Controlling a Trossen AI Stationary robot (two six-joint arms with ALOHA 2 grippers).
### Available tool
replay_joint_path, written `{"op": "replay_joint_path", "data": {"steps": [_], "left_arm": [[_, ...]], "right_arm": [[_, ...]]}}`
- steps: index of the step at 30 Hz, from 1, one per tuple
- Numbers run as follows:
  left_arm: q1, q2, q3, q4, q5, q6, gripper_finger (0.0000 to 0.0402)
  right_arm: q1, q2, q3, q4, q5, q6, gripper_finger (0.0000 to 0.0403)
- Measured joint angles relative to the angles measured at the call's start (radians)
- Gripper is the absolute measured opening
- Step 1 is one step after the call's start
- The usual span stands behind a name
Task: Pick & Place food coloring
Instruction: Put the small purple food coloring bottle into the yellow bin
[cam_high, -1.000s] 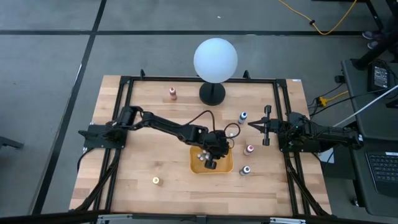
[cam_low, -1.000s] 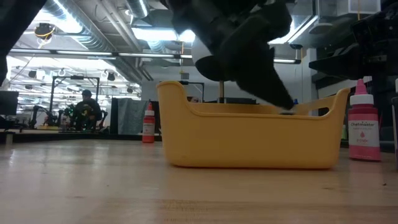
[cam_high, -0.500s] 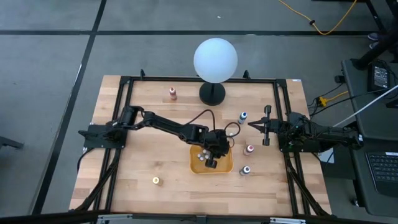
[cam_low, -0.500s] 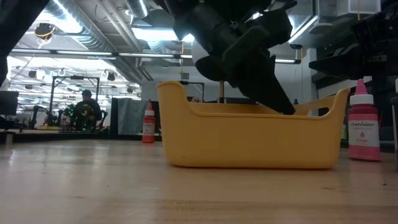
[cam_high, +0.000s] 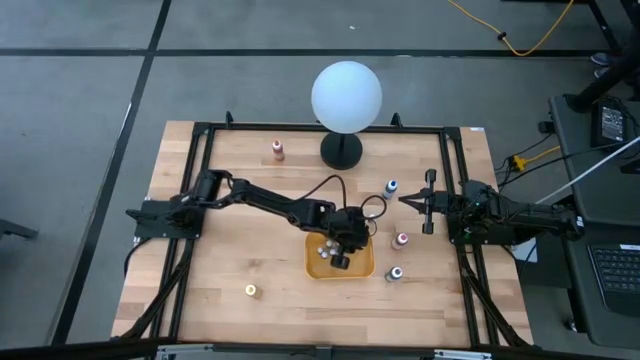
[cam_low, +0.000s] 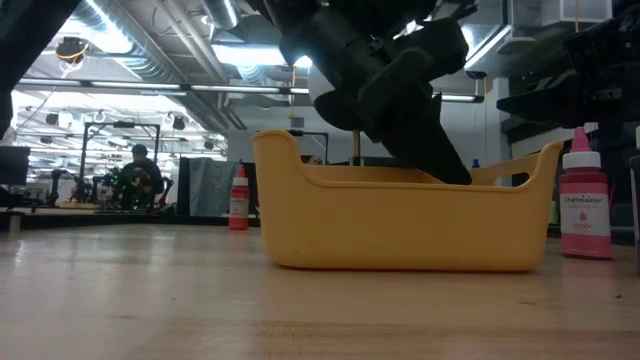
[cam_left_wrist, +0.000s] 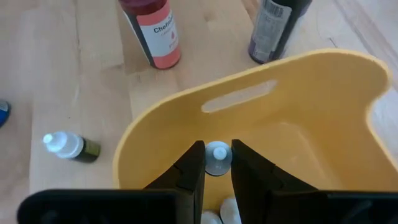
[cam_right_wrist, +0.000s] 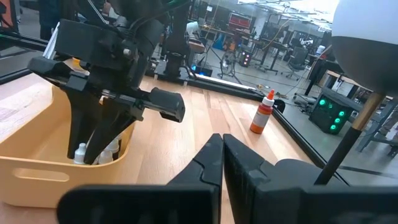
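A yellow tray (cam_high: 312, 268) stands at the table's middle, and several small bottles with pale caps lie in it. My left gripper (cam_high: 340, 261) reaches down into the tray (cam_left_wrist: 280, 81), shut on a food coloring bottle whose white cap (cam_left_wrist: 217, 153) shows between the fingers. Its body is hidden. A pink bottle (cam_high: 401, 240), a purple bottle (cam_high: 396, 272) and a blue bottle (cam_high: 391, 187) stand upright right of the tray. An orange bottle (cam_high: 277, 150) stands at the far left. My right gripper (cam_high: 428, 203) is shut and empty at the right, above the table. My left gripper pinches the bottle between its two fingers (cam_left_wrist: 191, 169), just below the white cap (cam_left_wrist: 217, 149). The fingers come from above, slanting down into the tray. The tray wall and the fingers hide the bottle's body and what it rests on.
A lamp with a white globe (cam_high: 346, 95) and a black base (cam_high: 341, 150) stands at the far middle. A small yellowish bottle (cam_high: 251, 290) stands near the front left. Another small capped bottle (cam_left_wrist: 71, 146) stands on the wood beside the tray. Black rails frame the table.
My left gripper has stayed down in the tray, and its wrist has shifted a little above it. The bottles outside the tray have kept still.
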Motion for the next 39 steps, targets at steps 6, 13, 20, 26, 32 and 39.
{"op": "replay_joint_path", "data": {"steps": [6, 13, 20, 26, 32, 39], "left_arm": [[-0.001, 0.042, -0.001, 0.003, 0.001, 0.000, 0.0058], [-0.001, 0.052, 0.000, 0.014, 0.010, -0.001, 0.0058], [0.000, 0.052, 0.000, 0.011, 0.007, -0.001, 0.0058], [-0.001, 0.049, 0.000, 0.001, -0.022, -0.003, 0.0058], [-0.001, 0.038, 0.000, -0.033, -0.054, -0.010, 0.0058], [0.000, 0.034, 0.000, -0.037, -0.060, -0.010, 0.0061]], "right_arm": [[0.000, 0.000, 0.000, 0.000, 0.000, 0.000, 0.0016], [0.000, 0.000, 0.000, 0.000, 0.000, 0.000, 0.0016], [0.000, 0.000, 0.000, 0.000, 0.000, 0.000, 0.0016], [0.000, 0.000, 0.000, 0.000, 0.000, 0.000, 0.0016], [0.000, 0.000, 0.000, 0.000, 0.000, 0.000, 0.0016], [0.000, 0.000, 0.000, 0.000, 0.000, 0.000, 0.0016]]}}
